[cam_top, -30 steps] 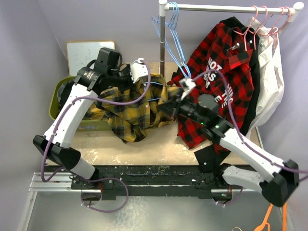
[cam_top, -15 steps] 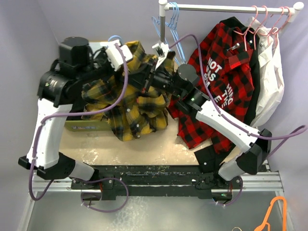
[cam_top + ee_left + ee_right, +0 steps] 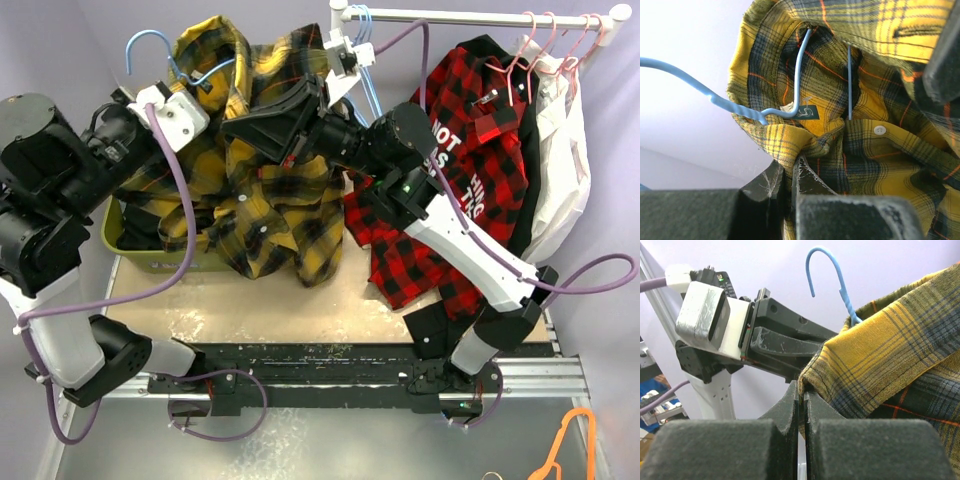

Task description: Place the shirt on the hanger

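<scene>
Both arms held the shirt point(image 3: 270, 200) up over the back left of the bench point(image 3: 350, 300), its plaid folds hanging down in front of a green bin point(image 3: 115, 235). The left hand point(image 3: 789, 172) was closed, its fingers pinching a bunch of fabric at the collar, just below the neck label. The right hand point(image 3: 801, 395) was closed too, clamped on a folded edge of the shirt close to the left hand.

The hanger point(image 3: 800, 65) sat partly inside the garment. Its wire ran down into the open collar, while its twisted neck and hook stuck out above the fabric toward the upper left. How far its shoulders reached into the sleeves could not be told.

To the right, a red checked shirt point(image 3: 450, 180) and a white garment point(image 3: 560, 170) hung from a rail point(image 3: 470, 15), with spare blue hangers point(image 3: 360, 60) at the rail's left end.
</scene>
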`<state>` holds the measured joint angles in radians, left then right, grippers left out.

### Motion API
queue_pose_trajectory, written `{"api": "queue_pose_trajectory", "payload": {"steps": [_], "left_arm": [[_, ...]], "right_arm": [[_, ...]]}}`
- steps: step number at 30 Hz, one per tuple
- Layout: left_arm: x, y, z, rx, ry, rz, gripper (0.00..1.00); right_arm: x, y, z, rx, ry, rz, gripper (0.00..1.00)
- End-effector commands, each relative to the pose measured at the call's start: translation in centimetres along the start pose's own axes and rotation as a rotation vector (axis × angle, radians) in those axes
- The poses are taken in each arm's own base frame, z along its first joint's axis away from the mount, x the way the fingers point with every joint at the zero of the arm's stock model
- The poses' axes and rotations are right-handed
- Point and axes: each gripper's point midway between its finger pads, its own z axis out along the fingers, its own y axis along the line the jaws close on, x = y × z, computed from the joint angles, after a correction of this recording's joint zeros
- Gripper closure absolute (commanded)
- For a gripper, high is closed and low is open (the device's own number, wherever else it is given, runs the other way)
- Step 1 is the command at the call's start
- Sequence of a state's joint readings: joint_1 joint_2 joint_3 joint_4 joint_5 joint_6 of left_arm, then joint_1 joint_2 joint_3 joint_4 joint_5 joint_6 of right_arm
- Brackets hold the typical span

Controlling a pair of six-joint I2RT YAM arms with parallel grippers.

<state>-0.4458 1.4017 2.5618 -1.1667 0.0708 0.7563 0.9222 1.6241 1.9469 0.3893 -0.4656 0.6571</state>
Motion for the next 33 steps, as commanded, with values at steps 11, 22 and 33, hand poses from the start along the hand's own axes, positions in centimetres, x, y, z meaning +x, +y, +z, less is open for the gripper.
{"api": "queue_pose_trajectory", "payload": {"steps": [11, 22, 33], "left_arm": [[5.3, -8.8, 2.1, 0.323, 0.073, -0.066, 1.0], [8.0, -13.5, 1.7, 0.506, 0.083, -0.004, 1.0], [9.5, -20.3, 0.0, 0.835, -0.016, 0.092, 1.0]], "right_arm": [[12.7, -2.8, -6.5, 0.071, 0.172, 0.145, 1.0], [11.3, -2.3, -16.7, 0.266, 0.115, -0.194, 0.0], [14.0, -4.1, -25.6, 0.272, 0.504, -0.765, 0.01]]}}
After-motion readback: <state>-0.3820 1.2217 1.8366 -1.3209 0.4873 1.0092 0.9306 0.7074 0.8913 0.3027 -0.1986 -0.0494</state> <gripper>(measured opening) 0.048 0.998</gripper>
